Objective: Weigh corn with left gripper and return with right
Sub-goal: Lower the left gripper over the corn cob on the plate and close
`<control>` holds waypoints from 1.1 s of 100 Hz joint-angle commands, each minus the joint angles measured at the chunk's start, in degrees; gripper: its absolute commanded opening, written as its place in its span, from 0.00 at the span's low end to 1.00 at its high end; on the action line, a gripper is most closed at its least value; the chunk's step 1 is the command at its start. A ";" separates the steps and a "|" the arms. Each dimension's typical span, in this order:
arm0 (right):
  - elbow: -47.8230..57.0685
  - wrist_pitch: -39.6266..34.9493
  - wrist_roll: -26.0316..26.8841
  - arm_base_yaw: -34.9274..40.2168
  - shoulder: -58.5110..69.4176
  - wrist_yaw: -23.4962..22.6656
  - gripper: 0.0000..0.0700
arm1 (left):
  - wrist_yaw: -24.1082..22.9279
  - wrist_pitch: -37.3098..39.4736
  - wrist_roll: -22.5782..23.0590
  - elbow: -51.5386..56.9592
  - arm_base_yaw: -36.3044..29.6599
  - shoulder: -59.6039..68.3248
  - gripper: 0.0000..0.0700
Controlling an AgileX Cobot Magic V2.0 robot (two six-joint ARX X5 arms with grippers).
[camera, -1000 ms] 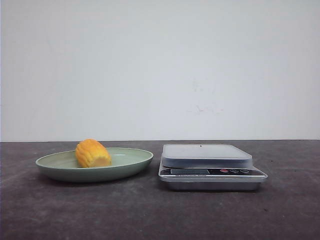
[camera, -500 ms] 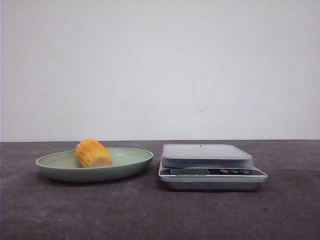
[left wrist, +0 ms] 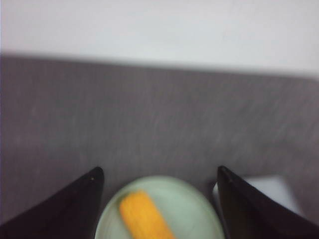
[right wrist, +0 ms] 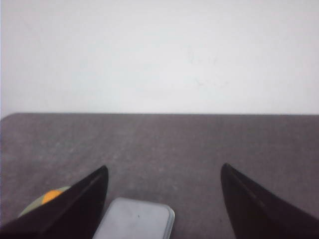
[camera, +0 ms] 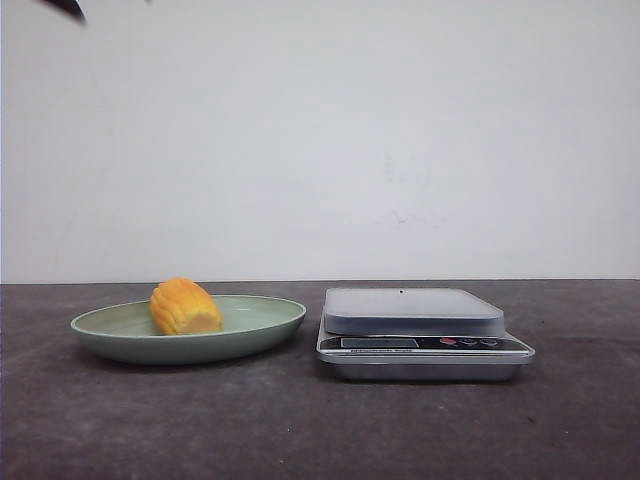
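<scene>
The corn (camera: 185, 307) lies on its side in a pale green plate (camera: 260, 325) left of a silver kitchen scale (camera: 420, 330). In the left wrist view the corn (left wrist: 144, 216) lies in the plate (left wrist: 194, 209), well below my left gripper (left wrist: 159, 172), which is open and empty with its fingers wide apart. Only a dark tip of the left arm (camera: 68, 8) shows at the front view's top left corner. My right gripper (right wrist: 163, 169) is open and empty above the scale (right wrist: 134, 221); a sliver of corn (right wrist: 50, 197) shows beside one finger.
The scale has a flat grey platform (camera: 412, 303) and a front panel with a display and small buttons (camera: 468, 342). The dark grey table (camera: 300, 430) runs back to a plain white wall.
A dark tip of the left arm has come into the front view at the top left corner. The corn, plate and scale have not moved.
</scene>
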 commanded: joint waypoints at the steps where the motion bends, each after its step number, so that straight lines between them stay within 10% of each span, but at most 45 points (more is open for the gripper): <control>1: 1.09 0.07 -0.68 0.24 0.00 -0.13 0.67 | -2.38 0.17 -0.04 0.66 -1.90 3.85 0.62; 110: 1.09 -2.23 -2.01 0.24 -0.15 -0.13 0.67 | -5.49 -1.44 -5.49 -2.14 -7.50 28.70 0.62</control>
